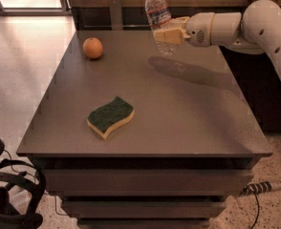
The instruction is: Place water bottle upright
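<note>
The one camera looks from high before the near edge of the bench (188, 113), facing forward and tilted down, near enough that the top fills the view. The gripper (168, 34) appears upper centre, above the bench's far side, clasping the water bottle (156, 11).

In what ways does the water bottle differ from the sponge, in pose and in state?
The water bottle is held in the air by the gripper, over the far part of the table; the sponge lies flat on the table, nearer the front. The water bottle is clear and nearly upright, cap up; the sponge is green above, yellow beneath. Neither touches the orange.
</note>
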Action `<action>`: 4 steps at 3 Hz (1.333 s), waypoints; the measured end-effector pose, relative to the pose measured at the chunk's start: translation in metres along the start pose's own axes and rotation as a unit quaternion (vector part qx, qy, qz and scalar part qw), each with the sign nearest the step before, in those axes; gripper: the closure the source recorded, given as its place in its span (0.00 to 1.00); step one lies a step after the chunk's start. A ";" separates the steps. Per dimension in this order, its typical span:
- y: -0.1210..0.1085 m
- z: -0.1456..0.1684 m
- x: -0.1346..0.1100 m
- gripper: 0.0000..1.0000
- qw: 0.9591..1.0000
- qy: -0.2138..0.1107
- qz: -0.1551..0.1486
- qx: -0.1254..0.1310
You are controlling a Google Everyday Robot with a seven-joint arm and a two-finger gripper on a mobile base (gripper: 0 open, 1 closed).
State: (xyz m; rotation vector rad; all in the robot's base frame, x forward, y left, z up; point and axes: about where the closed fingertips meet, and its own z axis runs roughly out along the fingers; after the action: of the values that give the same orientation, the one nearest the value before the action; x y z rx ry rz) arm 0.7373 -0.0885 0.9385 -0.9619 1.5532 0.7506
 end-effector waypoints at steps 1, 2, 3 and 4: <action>0.009 0.002 -0.001 1.00 0.999 -0.037 -0.004 -0.012; 0.018 0.001 -0.002 1.00 0.998 -0.065 -0.012 -0.013; 0.024 -0.004 0.003 1.00 0.997 -0.078 -0.012 -0.005; 0.025 -0.007 0.013 1.00 0.995 -0.100 -0.012 0.005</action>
State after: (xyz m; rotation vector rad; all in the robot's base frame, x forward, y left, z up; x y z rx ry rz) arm 0.7109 -0.0854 0.9266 -0.8683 1.3689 0.7961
